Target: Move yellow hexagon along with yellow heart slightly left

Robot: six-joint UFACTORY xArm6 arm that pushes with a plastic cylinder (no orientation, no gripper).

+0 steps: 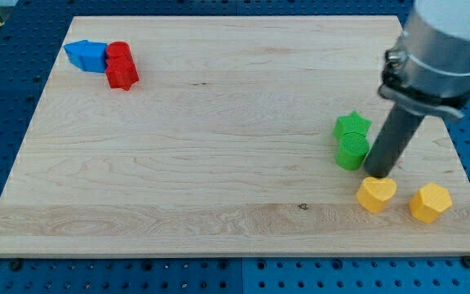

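The tip [378, 174] stands on the bench [219, 163] just above the yellow heart [377, 194], touching or nearly touching its top edge; the view does not settle which. The arm carries no fingers, only the rod, so nothing is held.

The heart lies near the view's bottom right, and the yellow hexagon [429, 202] sits just beside it to the right, a small gap between the 2. Judged from this, the leftward push looks not yet made: the tip is above the heart, not on the right of the hexagon, where a push would carry both.

To the left of the pair the bench is open wood for a long way. 2 green blocks [352, 140] crowd just above and left of the heart. The bottom edge is near both yellow blocks, and the right edge is near the hexagon. A blue block [86, 55] and a red block [121, 65] lie close together at the top left.
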